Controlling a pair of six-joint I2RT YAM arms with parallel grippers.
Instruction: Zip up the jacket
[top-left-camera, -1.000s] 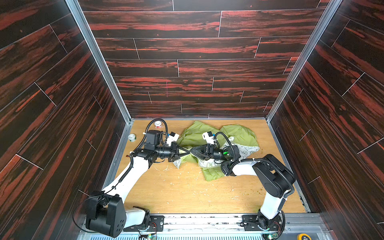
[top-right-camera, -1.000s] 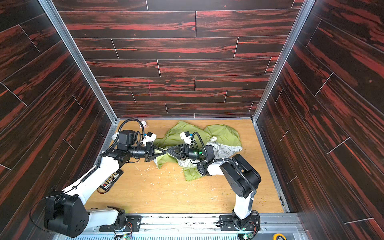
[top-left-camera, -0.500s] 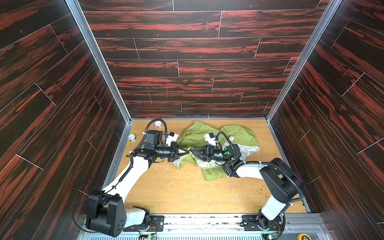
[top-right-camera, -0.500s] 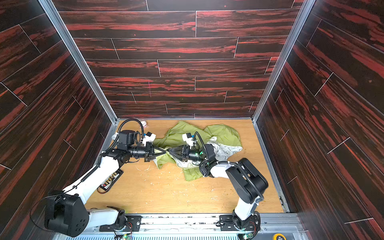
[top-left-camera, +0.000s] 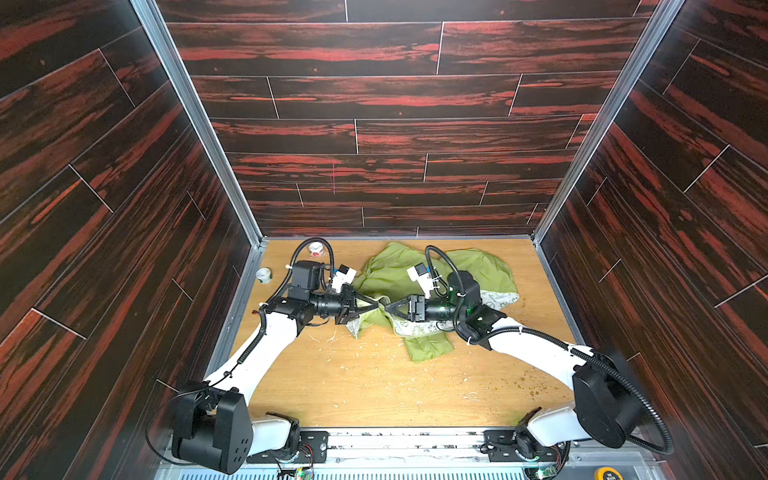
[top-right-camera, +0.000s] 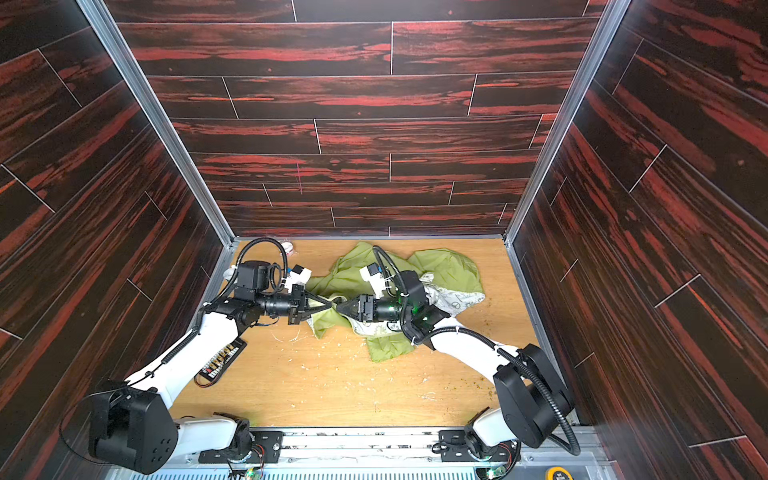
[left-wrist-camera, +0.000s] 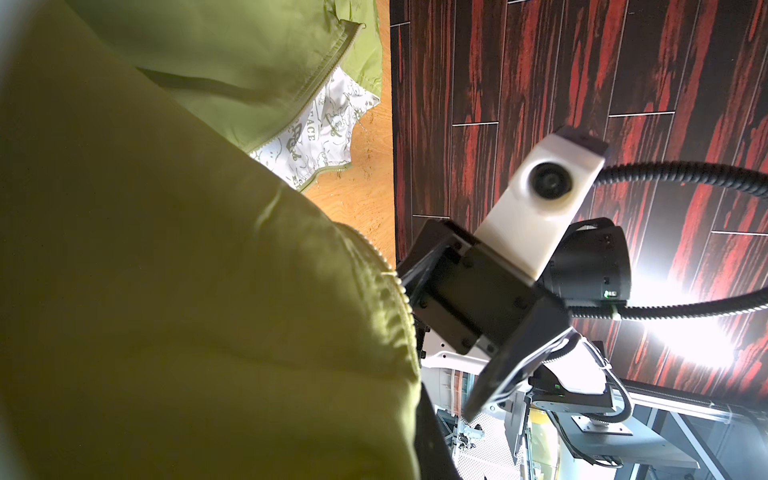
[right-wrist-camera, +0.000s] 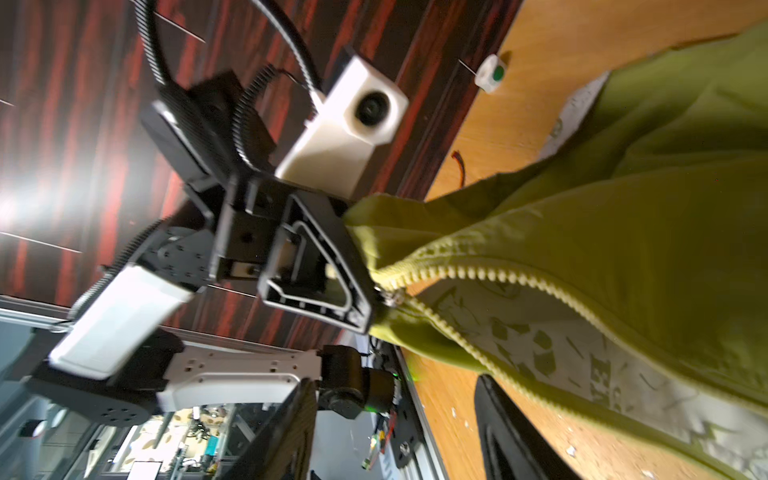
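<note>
Your left gripper (top-left-camera: 375, 306) is clenched on the jacket (top-left-camera: 478, 266), pinching the green edge at the end of the zipper (right-wrist-camera: 498, 278). In the right wrist view the slider (right-wrist-camera: 392, 297) sits just beside that gripper's tip. From there the two rows of teeth run apart, and the pale printed lining (right-wrist-camera: 540, 345) shows between them, so the zip is joined only at that end.

Your right gripper (top-left-camera: 390, 309) faces the left one almost tip to tip. Its jaws stand apart and hold nothing, and in its own wrist view the zipper runs past above its two dark fingers (right-wrist-camera: 511, 436), not between them.

The pinched edge is lifted off the table (top-left-camera: 374, 399), and in both top views the cloth hangs down from it. The rest of the jacket lies crumpled behind and under the right arm, in the back half of the table, middle to right. One green flap reaches toward the front, and a patch of lining is turned out on the right side.

Pale scraps (top-left-camera: 345, 365) are scattered over the bare wood in front. A small white roll (top-left-camera: 263, 274) sits near the back left corner, well apart from the jacket.
</note>
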